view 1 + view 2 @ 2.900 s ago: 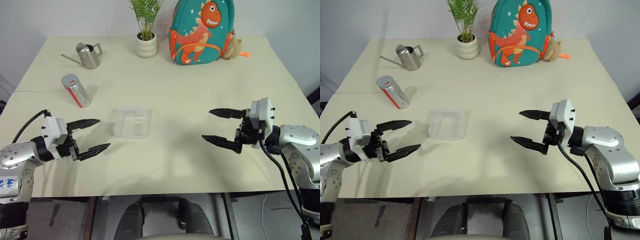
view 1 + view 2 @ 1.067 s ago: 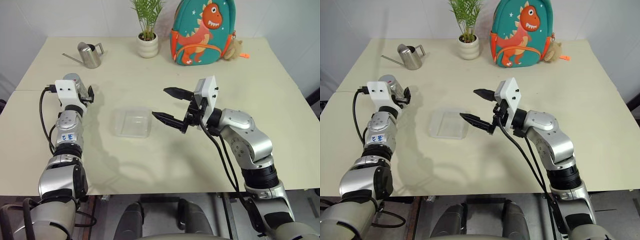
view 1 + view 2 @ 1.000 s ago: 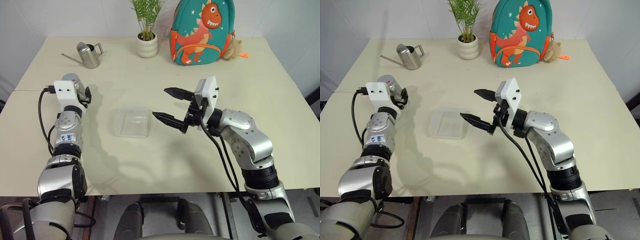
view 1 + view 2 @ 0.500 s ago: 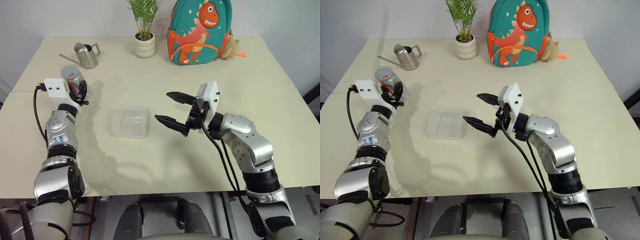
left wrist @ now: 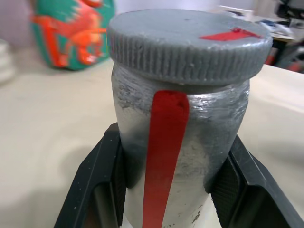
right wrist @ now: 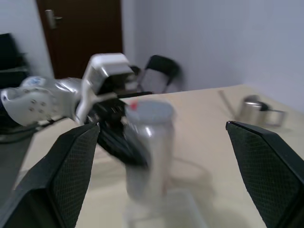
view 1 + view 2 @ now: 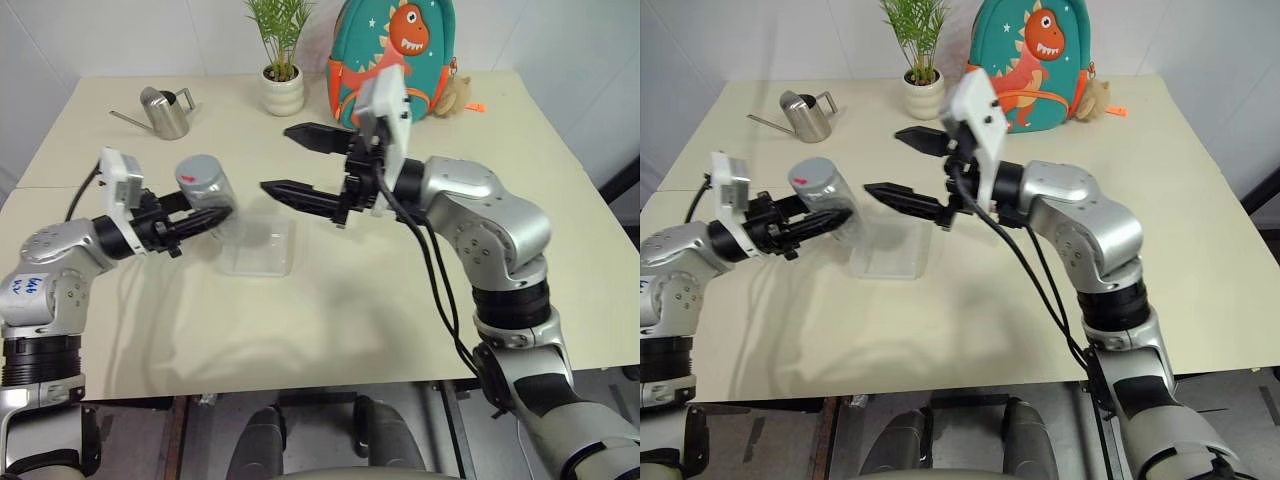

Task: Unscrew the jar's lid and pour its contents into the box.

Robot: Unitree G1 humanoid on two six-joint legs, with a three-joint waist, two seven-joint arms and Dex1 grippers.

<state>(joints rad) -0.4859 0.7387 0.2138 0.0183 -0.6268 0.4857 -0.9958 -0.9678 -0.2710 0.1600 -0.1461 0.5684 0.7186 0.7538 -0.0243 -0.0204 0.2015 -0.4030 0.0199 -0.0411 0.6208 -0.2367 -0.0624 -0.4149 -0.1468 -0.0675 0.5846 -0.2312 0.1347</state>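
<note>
My left gripper [image 7: 192, 220] is shut on the silvery-grey jar [image 7: 207, 190], holding it upright in the air just left of the box [image 7: 262, 250]. The grey lid [image 5: 190, 42] with its red mark sits closed on the jar, and a red stripe runs down the jar's side. Black fingers [image 5: 95, 180] clamp the jar's body from both sides. The contents are hidden inside. My right gripper [image 7: 278, 158] is open, pointing left at the jar with a small gap between them. From the right wrist view, the jar [image 6: 147, 152] stands between the wide-spread fingers [image 6: 71, 161].
A steel watering can [image 7: 165, 110] stands at the back left. A white plant pot [image 7: 283, 92] and a dinosaur backpack [image 7: 395, 50] stand at the back centre. The cream table [image 7: 330, 310] stretches bare to the front and right.
My left gripper closed on the jar, lifted it off the table and swung it right toward the box. The right gripper rose and moved left toward the jar, staying open.
</note>
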